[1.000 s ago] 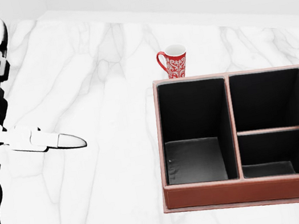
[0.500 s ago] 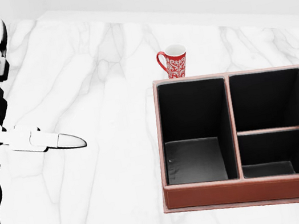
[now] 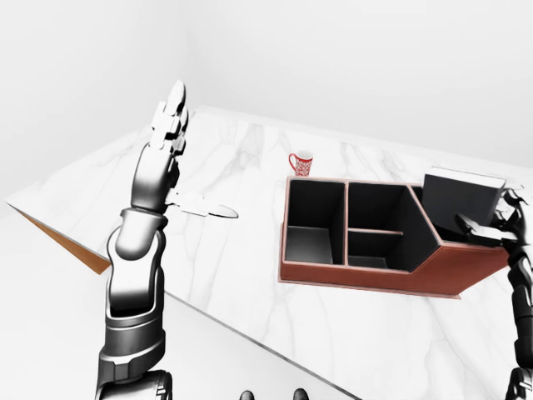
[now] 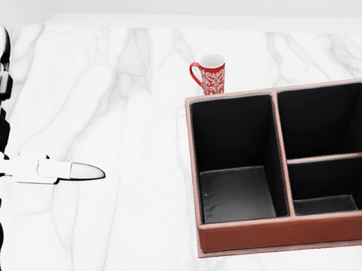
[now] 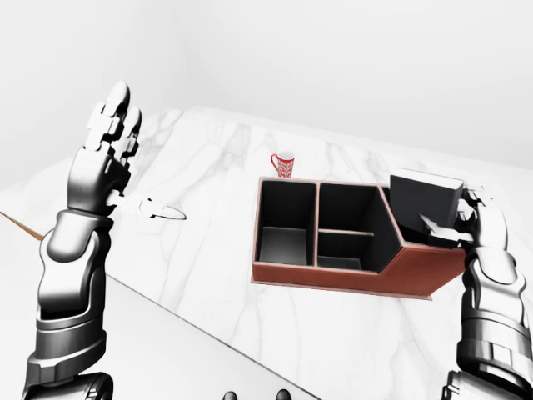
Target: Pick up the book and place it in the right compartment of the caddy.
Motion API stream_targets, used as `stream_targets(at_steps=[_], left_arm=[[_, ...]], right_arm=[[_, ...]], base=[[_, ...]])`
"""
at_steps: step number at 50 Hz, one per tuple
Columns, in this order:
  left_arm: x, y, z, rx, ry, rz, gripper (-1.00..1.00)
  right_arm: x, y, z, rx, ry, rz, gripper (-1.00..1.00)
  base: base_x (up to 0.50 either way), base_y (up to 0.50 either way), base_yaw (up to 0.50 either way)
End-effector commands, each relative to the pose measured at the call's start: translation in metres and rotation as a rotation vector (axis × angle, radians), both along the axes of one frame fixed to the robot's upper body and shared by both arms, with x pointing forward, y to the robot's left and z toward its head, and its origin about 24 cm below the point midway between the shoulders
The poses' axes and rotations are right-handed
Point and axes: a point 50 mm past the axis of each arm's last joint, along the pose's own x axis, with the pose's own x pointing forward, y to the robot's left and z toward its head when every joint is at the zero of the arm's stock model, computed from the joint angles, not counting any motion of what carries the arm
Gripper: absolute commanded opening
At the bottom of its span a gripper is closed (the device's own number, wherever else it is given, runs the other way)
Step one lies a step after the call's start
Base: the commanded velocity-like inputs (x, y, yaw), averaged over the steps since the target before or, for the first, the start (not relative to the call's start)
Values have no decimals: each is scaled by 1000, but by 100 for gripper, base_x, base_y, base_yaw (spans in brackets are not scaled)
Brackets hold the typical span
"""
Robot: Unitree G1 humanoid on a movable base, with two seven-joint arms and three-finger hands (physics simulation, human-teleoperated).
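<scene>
Dark book [image 5: 425, 202] clasped in right robot hand [image 5: 476, 227]; over caddy's [image 5: 350, 279] right compartment

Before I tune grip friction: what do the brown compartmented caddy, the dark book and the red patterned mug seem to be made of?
The brown compartmented caddy looks like matte leather with a stitched-looking rim and black, faintly glossy lining. The dark book, which the right hand grips, looks like a smooth matte hardcover; material unclear. The red patterned mug looks like glazed ceramic, white inside.
</scene>
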Motion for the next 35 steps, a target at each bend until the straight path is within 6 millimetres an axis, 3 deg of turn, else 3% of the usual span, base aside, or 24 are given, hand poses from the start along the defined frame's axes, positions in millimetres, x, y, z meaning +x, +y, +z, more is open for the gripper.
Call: stream_targets(at_steps=[1,17,25,28,30,31,32,35], left_arm=[[2,2,-1,-1,10,8,100],[4,3,-7,-8,35,16,100],[-2,0,5,4,-23,3,100],[-3,1,6,3,-29,5,100],[-4,4,12,-9,-54,15,100],[-4,4,13,-10,-56,15,100],[-5,5,18,-17,-78,21,100],[-9,16,37,-41,-156,52,100]], right_arm=[[2,-3,14,5,-68,-28,100],[2,-1,10,12,-56,-25,100],[1,-1,12,-3,-67,-27,100],[-3,3,39,-105,-147,-21,100],[-10,9,73,-162,-223,-16,100],[-11,10,74,-163,-225,-16,100],[-18,18,122,-221,-352,15,100],[-41,36,176,-339,-562,56,100]], base=[[0,0,0],[0,0,0],[0,0,0],[0,0,0],[0,0,0],[0,0,0],[0,0,0],[0,0,0]])
